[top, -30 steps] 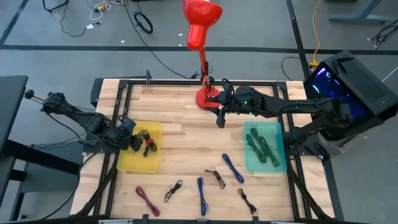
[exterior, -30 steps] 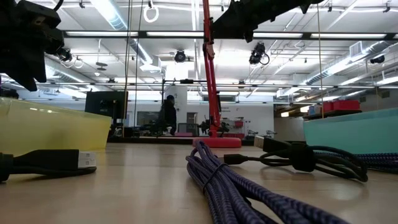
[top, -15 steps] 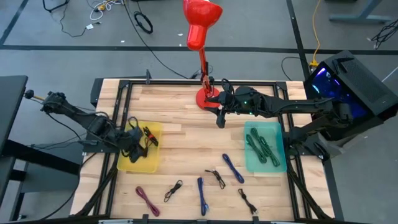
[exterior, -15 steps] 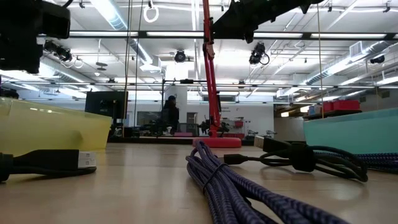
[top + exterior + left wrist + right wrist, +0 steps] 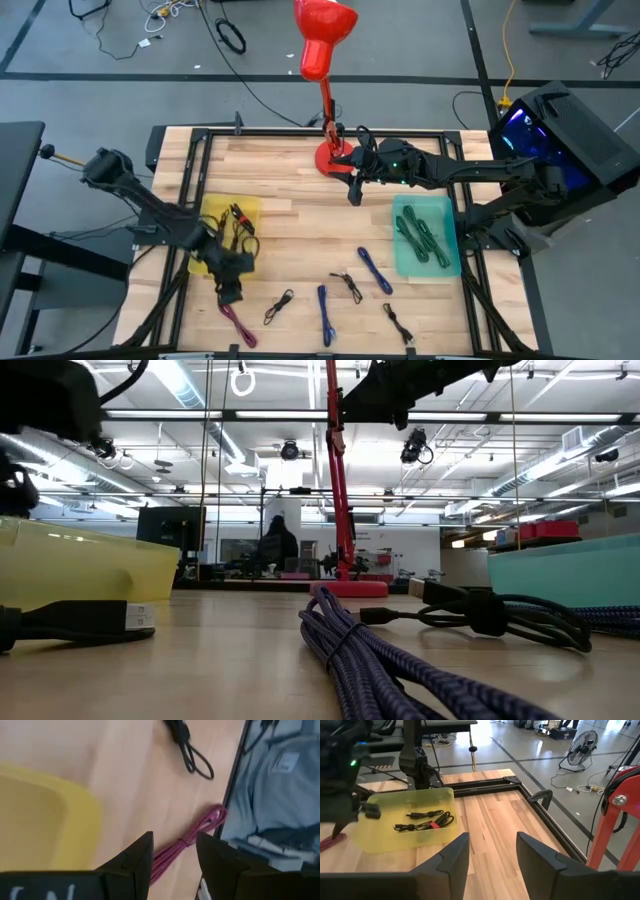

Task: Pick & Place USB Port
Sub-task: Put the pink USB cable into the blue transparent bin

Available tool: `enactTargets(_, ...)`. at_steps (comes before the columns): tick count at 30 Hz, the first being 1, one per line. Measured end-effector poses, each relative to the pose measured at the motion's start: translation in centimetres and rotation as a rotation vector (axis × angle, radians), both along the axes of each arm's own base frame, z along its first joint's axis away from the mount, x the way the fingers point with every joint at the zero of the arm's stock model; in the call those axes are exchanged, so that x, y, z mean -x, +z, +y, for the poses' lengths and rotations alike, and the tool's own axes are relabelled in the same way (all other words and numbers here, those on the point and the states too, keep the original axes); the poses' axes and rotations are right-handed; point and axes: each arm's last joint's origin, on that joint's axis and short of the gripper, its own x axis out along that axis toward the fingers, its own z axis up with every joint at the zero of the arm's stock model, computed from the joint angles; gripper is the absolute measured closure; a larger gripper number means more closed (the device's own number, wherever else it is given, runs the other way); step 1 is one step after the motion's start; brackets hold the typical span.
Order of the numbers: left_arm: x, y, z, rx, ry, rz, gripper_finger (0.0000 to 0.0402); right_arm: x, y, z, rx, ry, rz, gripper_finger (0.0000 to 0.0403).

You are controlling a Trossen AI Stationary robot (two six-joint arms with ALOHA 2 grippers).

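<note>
My left gripper [image 5: 230,293] is open and empty, hanging over the table's near left part just past the near edge of the yellow bin [image 5: 215,258]. In the left wrist view its fingers [image 5: 172,851] frame a magenta cable [image 5: 189,839] that lies on the wood [image 5: 236,322]. A black cable with a red tie [image 5: 237,221] lies in the yellow bin. My right gripper [image 5: 352,193] is open and empty, held high beside the red lamp's base [image 5: 330,157].
Loose cables lie along the near part of the table: magenta, black [image 5: 279,303], blue [image 5: 324,313], black [image 5: 347,286], blue [image 5: 375,269], black [image 5: 398,322]. A teal bin [image 5: 405,262] at the right holds green cables [image 5: 421,238]. A black frame runs round the table.
My left gripper has gone from over the yellow bin toward the table's near edge and now stands over the magenta cable. The black cable with the red tie has stayed in the bin. My right arm has kept still.
</note>
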Motion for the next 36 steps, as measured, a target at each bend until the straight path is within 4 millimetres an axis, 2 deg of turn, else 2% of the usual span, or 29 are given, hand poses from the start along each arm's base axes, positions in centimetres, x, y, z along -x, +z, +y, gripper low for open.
enactTargets(7,-1.9,0.1,-4.1,-0.036,-0.164,0.017,0.0248,0.0,0.0,0.0,-0.024,-0.008,-0.011,0.0238)
enactTargets(12,-3.0,0.3,-6.9,-0.207,-0.366,0.007,0.0248,0.0,0.1,0.0,-0.041,-0.015,-0.016,0.0238)
enactTargets(16,-3.6,-0.6,-8.8,-0.364,-0.513,0.033,0.0248,0.0,0.1,0.0,-0.061,-0.017,-0.022,0.0238)
enactTargets(21,-4.3,-2.4,-11.0,-0.445,-0.698,0.042,0.0248,0.0,0.0,0.0,-0.068,-0.012,-0.014,0.0238)
enactTargets(26,-4.1,-3.3,-11.7,-0.500,-0.784,0.130,0.0248,0.0,0.0,0.0,-0.068,-0.012,-0.014,0.0238)
enactTargets(36,-4.1,-3.4,-12.2,-0.457,-0.790,0.123,0.0248,0.0,-0.1,0.0,-0.066,-0.011,0.000,0.0238)
